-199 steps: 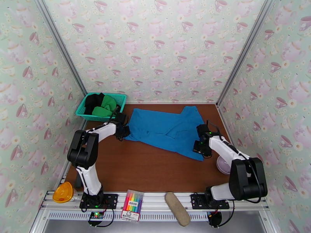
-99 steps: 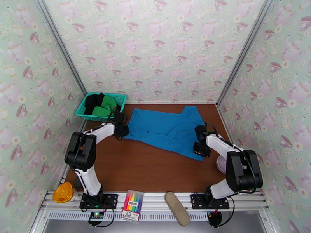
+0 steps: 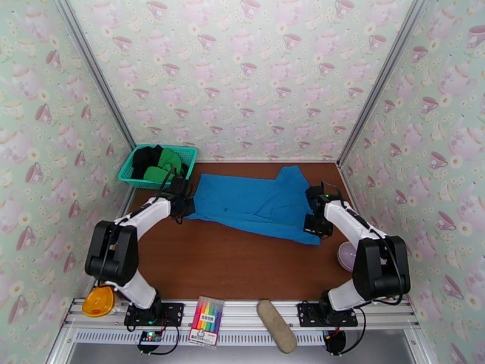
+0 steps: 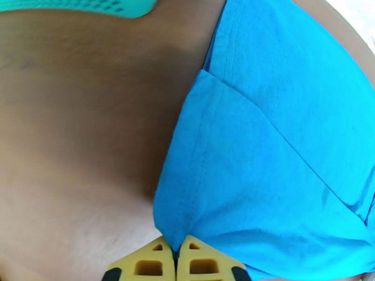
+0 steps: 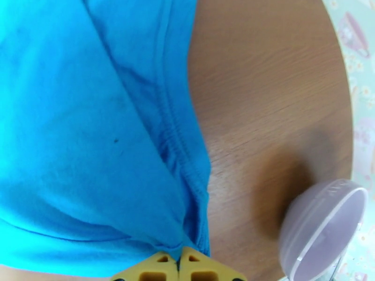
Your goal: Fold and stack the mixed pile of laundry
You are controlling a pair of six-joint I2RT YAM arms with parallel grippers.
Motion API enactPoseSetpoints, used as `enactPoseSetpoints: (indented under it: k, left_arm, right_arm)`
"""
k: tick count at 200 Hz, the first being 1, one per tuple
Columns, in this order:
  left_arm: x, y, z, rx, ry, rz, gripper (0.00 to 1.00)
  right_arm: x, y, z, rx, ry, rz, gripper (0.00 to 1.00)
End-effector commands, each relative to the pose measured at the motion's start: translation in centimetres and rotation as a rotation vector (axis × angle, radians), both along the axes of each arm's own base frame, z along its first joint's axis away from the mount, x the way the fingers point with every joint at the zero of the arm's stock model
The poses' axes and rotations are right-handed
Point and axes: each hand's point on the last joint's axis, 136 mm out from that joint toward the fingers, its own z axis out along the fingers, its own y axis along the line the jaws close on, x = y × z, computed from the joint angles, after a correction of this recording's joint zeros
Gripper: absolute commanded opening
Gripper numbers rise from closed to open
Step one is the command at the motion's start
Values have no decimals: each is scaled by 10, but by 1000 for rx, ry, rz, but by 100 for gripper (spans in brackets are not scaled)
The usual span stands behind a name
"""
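A bright blue garment (image 3: 257,204) lies spread across the back of the brown table. My left gripper (image 3: 183,205) is shut on its left edge; the left wrist view has the yellow fingertips (image 4: 177,258) pinching the blue garment (image 4: 262,174) at a folded hem. My right gripper (image 3: 316,224) is shut on the right corner, and the right wrist view has the blue garment (image 5: 93,136) bunched into the closed gripper (image 5: 178,262). The green garment (image 3: 165,165) and black garment (image 3: 144,159) lie in the teal basket (image 3: 189,154).
A pale lilac bowl (image 3: 347,257) sits partly under the right arm and shows as the bowl (image 5: 323,230) close to that gripper. On the front rail lie an orange object (image 3: 98,300), a marker pack (image 3: 207,320) and a beige oblong (image 3: 276,326). Walls enclose the table.
Both grippers have pulled the blue garment outward: the left moved left and slightly forward, the right moved right. The cloth now lies flatter and more stretched.
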Motion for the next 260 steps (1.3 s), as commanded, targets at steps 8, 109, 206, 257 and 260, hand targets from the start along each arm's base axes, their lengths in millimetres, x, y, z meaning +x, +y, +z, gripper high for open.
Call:
enactPoseSetpoints:
  k: [8,109,206,257,260]
  left_arm:
    - [-31,15,-20,61,95,52,0]
    - [-123,32,-16,164,232,141,20]
    - [-113,20,31,137,103,99,43]
    - [-88,12,56,123,7,79,12]
    - [-84,11,66,114,-20,81,13]
  right_arm:
    - [-15,-2,-17,-10,140,32,0]
    - [-38,-1,-49,-19,264,-21,0]
    - [11,3,21,40,-28,-8,63]
    - [81,23,11,222,-123,-12,27]
    - [83,24,8,225,-118,-14,26]
